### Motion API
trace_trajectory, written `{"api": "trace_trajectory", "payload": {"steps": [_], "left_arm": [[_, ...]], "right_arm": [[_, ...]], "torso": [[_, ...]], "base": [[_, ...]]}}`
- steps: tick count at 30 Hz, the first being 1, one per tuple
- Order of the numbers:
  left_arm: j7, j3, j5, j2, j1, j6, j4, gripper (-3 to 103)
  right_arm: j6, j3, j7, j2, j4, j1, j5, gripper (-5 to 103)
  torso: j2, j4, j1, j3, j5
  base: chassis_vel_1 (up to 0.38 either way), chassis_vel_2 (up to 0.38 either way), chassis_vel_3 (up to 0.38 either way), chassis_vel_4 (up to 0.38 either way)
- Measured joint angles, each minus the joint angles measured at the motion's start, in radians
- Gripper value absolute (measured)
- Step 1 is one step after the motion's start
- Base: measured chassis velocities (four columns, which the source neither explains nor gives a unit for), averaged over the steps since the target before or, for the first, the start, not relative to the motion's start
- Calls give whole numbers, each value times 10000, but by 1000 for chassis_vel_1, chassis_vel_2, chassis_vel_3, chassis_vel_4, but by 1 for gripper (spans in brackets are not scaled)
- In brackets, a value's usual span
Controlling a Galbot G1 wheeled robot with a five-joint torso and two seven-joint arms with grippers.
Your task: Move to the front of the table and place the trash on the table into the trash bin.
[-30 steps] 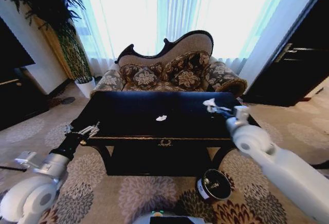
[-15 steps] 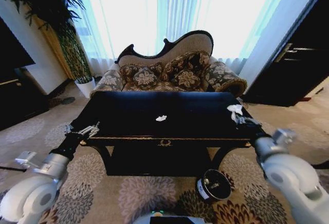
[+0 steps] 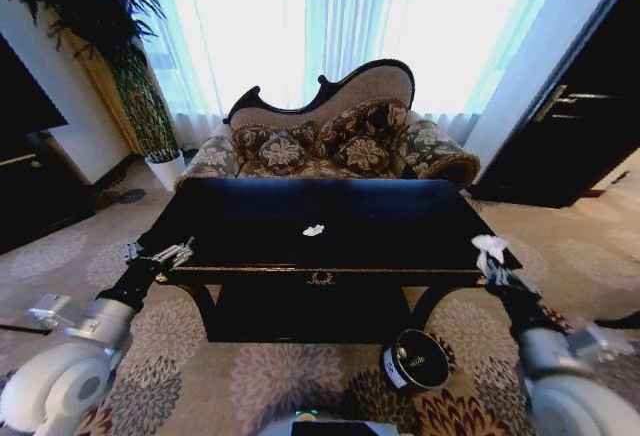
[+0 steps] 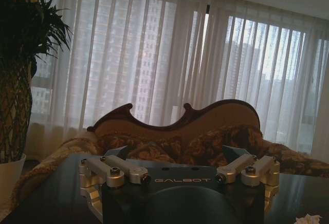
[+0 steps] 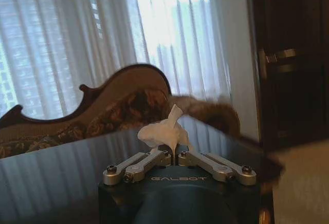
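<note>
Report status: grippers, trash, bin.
Right gripper shut on paper wad, past table's right front corner. Left gripper open, idle at left front corner. Second wad on table. Bin below, unobstructed.

A white wad (image 3: 314,229) lies mid-table (image 3: 250,218); another wad (image 5: 163,131) is held off its right corner, not yet above the black bin (image 3: 415,359).

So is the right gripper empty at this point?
No, the right wrist view shows the right gripper shut on a crumpled white paper wad that sticks up between its fingers.
</note>
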Motion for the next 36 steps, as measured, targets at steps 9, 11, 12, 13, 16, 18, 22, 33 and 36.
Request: {"api": "trace_trajectory", "payload": {"steps": [9,11,12,13,16,18,22,33,36], "left_arm": [[0,0,0,0,0,0,0,100],[0,0,0,0,0,0,0,100],[0,0,0,0,0,0,0,100],[0,0,0,0,0,0,0,100],[0,0,0,0,0,0,0,100],[0,0,0,0,0,0,0,100],[0,0,0,0,0,1,0,100],[0,0,0,0,0,1,0,100],[0,0,0,0,-1,1,-1,100]], "right_arm": [[336,-1117,11,873,-1140,456,-528,1],[567,-1278,5,988,-1644,498,-624,1],[567,-1278,5,988,-1644,498,-624,1],[667,-1332,0,1003,-1839,498,-680,1],[924,-1559,2,1034,-2397,510,-988,1],[1027,-1706,31,1062,-2645,547,-1236,1],[1547,-2642,75,1263,-3875,706,-2238,1],[1890,-3973,53,1113,-7063,2391,-3155,1],[1984,-4295,37,1064,-8118,2812,-3386,1]], "torso": [[0,0,2,1,2],[-1,1,2,1,2],[-1,1,2,1,2],[0,0,2,2,2],[-1,0,2,2,1],[-1,1,2,1,1],[0,0,1,1,1],[-1,1,3,2,3],[-2,0,2,2,2]], "base": [[0,0,0,0],[0,0,0,0],[0,0,0,0],[0,0,0,0],[0,0,0,0],[0,0,0,0],[0,0,0,0],[0,0,0,0],[0,0,0,0]]}}
